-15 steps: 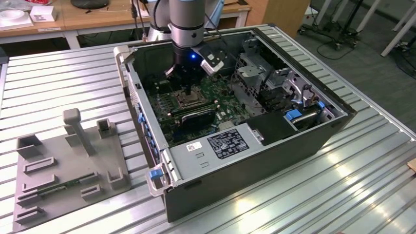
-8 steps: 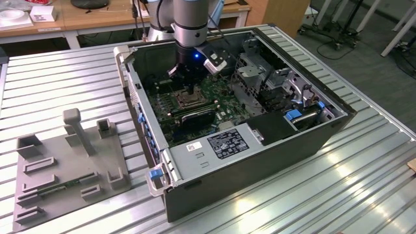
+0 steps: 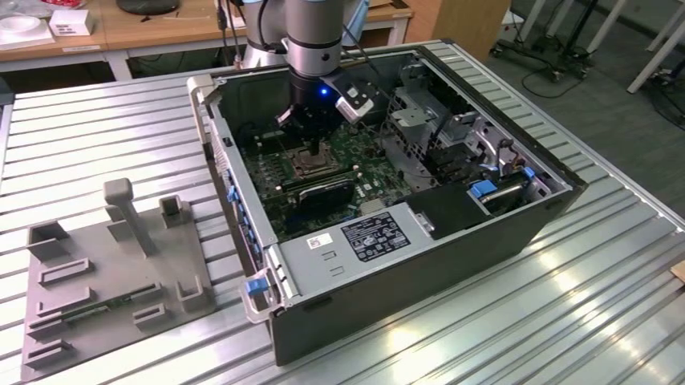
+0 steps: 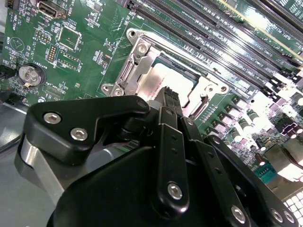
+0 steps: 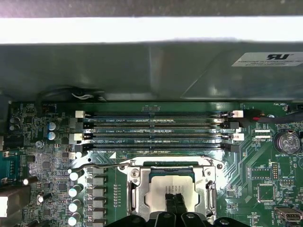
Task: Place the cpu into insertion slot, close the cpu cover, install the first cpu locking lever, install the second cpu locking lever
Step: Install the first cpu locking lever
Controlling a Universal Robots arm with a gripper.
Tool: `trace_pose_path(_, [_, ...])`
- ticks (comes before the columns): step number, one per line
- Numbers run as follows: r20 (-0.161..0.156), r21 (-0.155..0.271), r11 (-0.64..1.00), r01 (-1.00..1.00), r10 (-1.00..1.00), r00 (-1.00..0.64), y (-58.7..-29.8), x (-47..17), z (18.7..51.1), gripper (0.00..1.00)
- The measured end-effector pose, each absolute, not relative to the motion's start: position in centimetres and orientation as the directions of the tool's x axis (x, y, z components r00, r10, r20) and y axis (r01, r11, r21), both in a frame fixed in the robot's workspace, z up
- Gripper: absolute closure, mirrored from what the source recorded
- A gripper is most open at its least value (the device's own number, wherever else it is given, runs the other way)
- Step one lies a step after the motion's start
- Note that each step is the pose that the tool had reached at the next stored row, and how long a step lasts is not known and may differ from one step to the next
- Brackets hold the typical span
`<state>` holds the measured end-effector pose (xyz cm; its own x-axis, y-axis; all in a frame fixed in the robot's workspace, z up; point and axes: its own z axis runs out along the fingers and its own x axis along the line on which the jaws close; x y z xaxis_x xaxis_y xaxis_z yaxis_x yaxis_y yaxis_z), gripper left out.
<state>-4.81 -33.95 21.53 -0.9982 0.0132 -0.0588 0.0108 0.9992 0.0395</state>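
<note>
Hanging over the cpu (image 5: 163, 186), gripper (image 5: 174, 198) pinched closed

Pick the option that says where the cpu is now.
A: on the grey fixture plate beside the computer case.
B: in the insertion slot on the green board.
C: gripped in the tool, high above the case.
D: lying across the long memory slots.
B: in the first wrist view the pale cpu lies flat inside the insertion slot, with the tool shut just over it.
</note>
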Motion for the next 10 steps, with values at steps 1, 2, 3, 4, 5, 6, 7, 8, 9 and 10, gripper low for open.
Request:
trace_pose_path(1, [-0.059, 0.040, 0.999, 0.011, 0.013, -0.998, -33.95, -4.81, 21.53, 0.89])
trace_pose_path(2, [-0.059, 0.040, 0.999, 0.011, 0.013, -0.998, -33.95, -4.81, 21.53, 0.89])
trace_pose_path(3, [-0.059, 0.040, 0.999, 0.011, 0.013, -0.998, -33.95, -4.81, 21.55, 0.89])
trace_pose_path(4, [-0.059, 0.039, 0.999, 0.011, 0.013, -0.998, -33.95, -4.81, 21.58, 0.89])
trace_pose_path(5, [-0.059, 0.040, 0.999, 0.011, 0.013, -0.998, -33.95, -4.81, 21.63, 0.89])
trace_pose_path(6, [-0.059, 0.041, 0.999, 0.011, 0.013, -0.998, -33.95, -4.81, 21.67, 0.89])
trace_pose_path(7, [-0.059, 0.041, 0.999, 0.011, 0.013, -0.998, -33.95, -4.81, 21.75, 0.89])
trace_pose_path(8, [-0.059, 0.041, 0.999, 0.011, 0.013, -0.998, -33.95, -4.81, 21.88, 0.89])
trace_pose_path(9, [-0.059, 0.041, 0.999, 0.011, 0.013, -0.998, -33.95, -4.81, 22.03, 0.89])
trace_pose_path(10, [-0.059, 0.041, 0.999, 0.011, 0.013, -0.998, -33.95, -4.81, 22.21, 0.89])
